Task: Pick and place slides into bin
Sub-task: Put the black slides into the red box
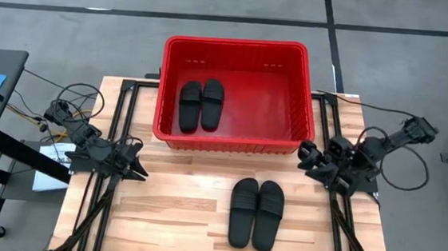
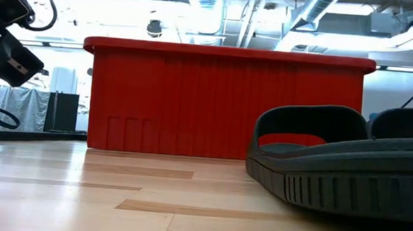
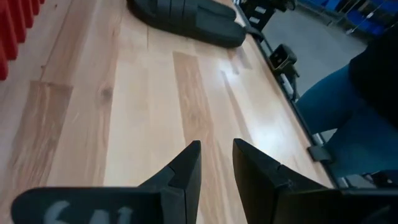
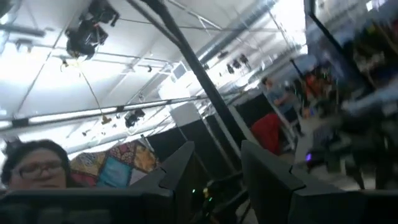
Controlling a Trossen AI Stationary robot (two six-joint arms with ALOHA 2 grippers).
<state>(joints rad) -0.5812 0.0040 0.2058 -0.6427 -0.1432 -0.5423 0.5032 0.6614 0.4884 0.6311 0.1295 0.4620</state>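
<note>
Two black slides [image 1: 201, 105] lie side by side in the red bin [image 1: 228, 144], two more [image 1: 255, 214] wait on the wooden table [image 1: 169, 209] just in front, so half is done, while the left gripper [image 1: 140, 169] and right gripper [image 1: 307, 154] move at the sides, fingers slightly apart, holding nothing.

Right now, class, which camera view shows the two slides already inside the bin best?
The high view: it looks straight down on the pair of slides lying side by side in the red bin. In the low view the bin's wall hides them; neither wrist view shows them.
</note>
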